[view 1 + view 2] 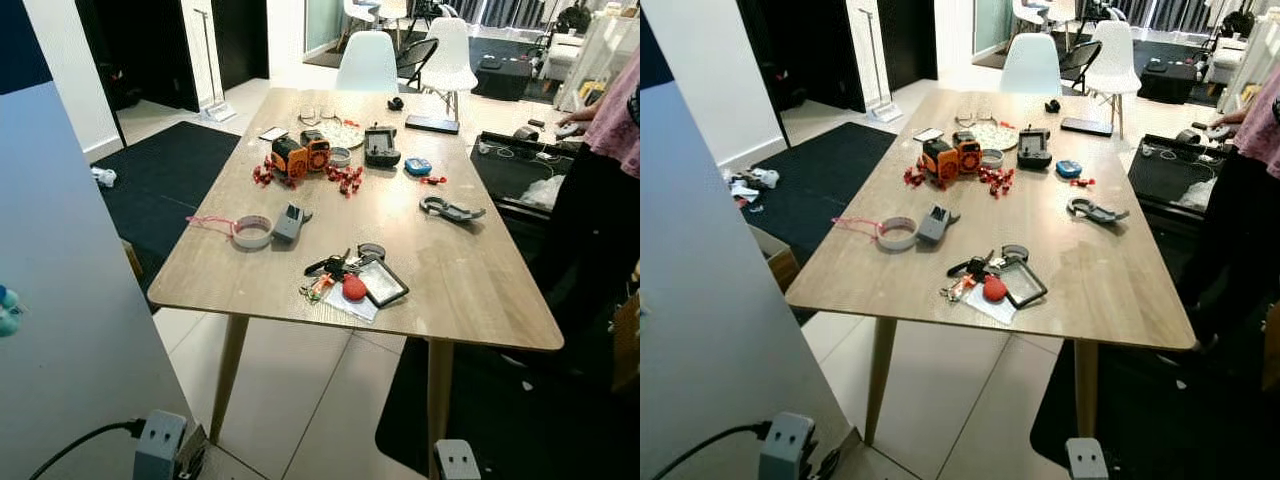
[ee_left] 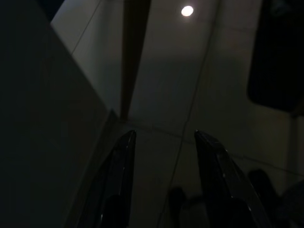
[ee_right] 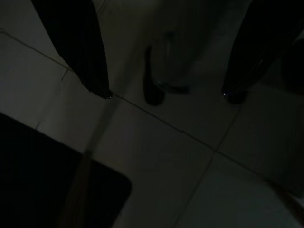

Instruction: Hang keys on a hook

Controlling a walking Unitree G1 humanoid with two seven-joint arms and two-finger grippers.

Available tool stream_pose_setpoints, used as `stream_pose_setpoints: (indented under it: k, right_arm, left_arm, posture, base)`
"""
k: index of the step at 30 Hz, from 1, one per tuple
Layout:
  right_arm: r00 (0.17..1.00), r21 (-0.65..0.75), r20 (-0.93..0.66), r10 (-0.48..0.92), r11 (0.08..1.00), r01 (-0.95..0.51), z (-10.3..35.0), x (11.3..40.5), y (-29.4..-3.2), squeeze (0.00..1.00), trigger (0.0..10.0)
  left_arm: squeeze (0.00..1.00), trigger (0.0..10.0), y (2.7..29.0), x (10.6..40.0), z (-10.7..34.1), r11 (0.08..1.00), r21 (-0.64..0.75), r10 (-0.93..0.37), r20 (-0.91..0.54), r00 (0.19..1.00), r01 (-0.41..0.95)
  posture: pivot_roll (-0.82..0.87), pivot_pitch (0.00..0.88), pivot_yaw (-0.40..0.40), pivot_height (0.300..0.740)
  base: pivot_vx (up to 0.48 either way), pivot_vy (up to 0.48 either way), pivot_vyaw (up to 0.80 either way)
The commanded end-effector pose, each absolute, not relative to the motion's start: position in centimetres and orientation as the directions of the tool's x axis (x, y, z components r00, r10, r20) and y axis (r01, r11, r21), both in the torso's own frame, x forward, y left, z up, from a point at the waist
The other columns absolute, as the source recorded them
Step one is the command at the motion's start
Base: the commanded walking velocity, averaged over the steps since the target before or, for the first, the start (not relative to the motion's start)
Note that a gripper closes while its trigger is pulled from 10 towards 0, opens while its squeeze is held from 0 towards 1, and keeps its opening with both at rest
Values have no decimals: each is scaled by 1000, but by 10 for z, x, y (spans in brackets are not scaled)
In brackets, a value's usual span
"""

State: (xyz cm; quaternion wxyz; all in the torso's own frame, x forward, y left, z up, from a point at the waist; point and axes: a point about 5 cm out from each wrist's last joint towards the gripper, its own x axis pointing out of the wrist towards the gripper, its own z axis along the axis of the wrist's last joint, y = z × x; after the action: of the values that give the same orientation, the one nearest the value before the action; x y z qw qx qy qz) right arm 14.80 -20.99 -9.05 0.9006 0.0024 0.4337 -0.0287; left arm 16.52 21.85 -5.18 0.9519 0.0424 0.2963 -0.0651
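Observation:
A bunch of keys (image 1: 332,268) lies on the wooden table (image 1: 470,290) near its front edge. With it are a red tag (image 1: 354,288) and a small black-framed card (image 1: 383,283). Both arms hang low below the table's height. In the dim left wrist view my left gripper (image 2: 161,137) is open over floor tiles, beside a pale panel. In the right wrist view my right gripper (image 3: 168,95) is also open above the tiled floor, with nothing between its fingers.
A tall white panel (image 1: 60,300) stands close on my left. The table also holds a tape roll (image 1: 252,231), an orange device (image 1: 300,155), red bits and a black clamp (image 1: 450,209). A person (image 1: 612,130) stands at the right. White chairs (image 1: 367,62) are at the far end.

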Motion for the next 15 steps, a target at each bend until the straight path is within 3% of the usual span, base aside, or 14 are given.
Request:
stream_pose_setpoints:
  k: [1,2,4,9,13,15]
  right_arm:
    - [600,-71,-787,-143,987,142,-91,140,-224,0,10000]
    - [600,-71,-787,-143,987,142,-91,140,-224,0,10000]
    - [585,-158,-759,-285,953,260,-88,133,-246,0,10000]
    - [564,-215,-720,-405,902,373,-81,127,-271,0,10000]
    - [557,-267,-629,-543,823,501,-62,127,-311,0,10000]
    - [612,-271,-500,-613,782,561,-33,144,-346,0,10000]
  left_arm:
    - [0,10000,212,162,-57,988,27,-107,-582,806,151]
    - [0,10000,212,162,-57,988,27,-107,-582,806,151]
    - [0,10000,209,160,-60,984,33,-123,-588,799,176]
    - [0,10000,206,157,-64,978,51,-131,-605,785,202]
    - [0,10000,204,155,-67,981,53,-114,-614,781,185]
    - [0,10000,204,152,-71,982,58,-102,-626,773,177]
  posture:
    - [74,31,1,740]
    - [74,31,1,740]
    - [68,38,2,740]
    - [67,42,-1,740]
    - [64,51,-4,740]
    - [63,50,-4,740]
  base:
    - [0,0,0]
    - [0,0,0]
    - [0,0,0]
    - [0,0,0]
    - [0,0,0]
    - [0,0,0]
